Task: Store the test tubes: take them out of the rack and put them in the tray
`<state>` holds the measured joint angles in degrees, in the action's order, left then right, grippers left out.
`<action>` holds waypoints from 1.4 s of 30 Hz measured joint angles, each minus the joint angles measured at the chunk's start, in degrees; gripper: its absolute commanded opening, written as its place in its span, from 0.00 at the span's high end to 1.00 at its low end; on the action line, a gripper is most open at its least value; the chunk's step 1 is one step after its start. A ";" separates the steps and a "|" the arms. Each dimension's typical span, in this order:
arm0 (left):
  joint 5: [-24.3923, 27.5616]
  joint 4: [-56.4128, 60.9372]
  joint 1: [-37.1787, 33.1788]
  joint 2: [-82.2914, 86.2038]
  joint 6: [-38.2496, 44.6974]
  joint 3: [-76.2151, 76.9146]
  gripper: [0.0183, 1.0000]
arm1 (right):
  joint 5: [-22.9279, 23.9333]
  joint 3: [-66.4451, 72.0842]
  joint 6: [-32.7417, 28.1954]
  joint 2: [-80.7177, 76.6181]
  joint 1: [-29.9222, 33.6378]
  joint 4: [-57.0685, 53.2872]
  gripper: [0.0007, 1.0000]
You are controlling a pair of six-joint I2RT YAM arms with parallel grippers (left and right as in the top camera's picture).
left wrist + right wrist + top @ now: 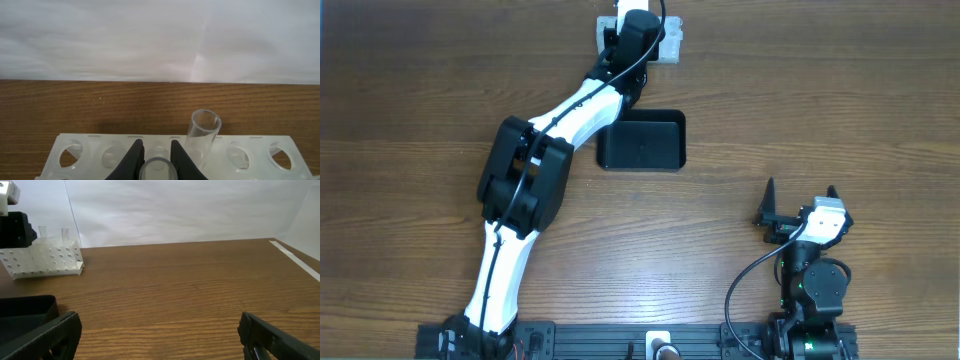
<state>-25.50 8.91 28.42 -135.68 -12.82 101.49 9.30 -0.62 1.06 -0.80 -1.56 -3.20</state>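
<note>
A white test tube rack stands at the table's far edge, and the right wrist view shows it from afar. My left gripper sits over the rack, with its two dark fingers pressed against a clear test tube standing in a hole. A second clear tube stands tilted in the hole beside it. The black tray lies just nearer than the rack, with nothing visible in it. My right gripper rests open near its base, far from the tubes.
Bare wooden table stretches to the left and right of the tray. A white wall rises behind the rack. The left arm's white links run diagonally over the table and cover the tray's far left corner. The tray's edge lies to the left of the right gripper.
</note>
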 measured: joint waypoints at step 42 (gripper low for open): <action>6.69 -49.48 6.58 23.50 -19.10 -6.54 0.98 | 0.00 0.00 -0.02 0.00 0.00 0.02 0.01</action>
<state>-18.81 -40.58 35.00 -112.18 -31.92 94.96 9.30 -0.62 1.04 -0.80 -1.56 -3.18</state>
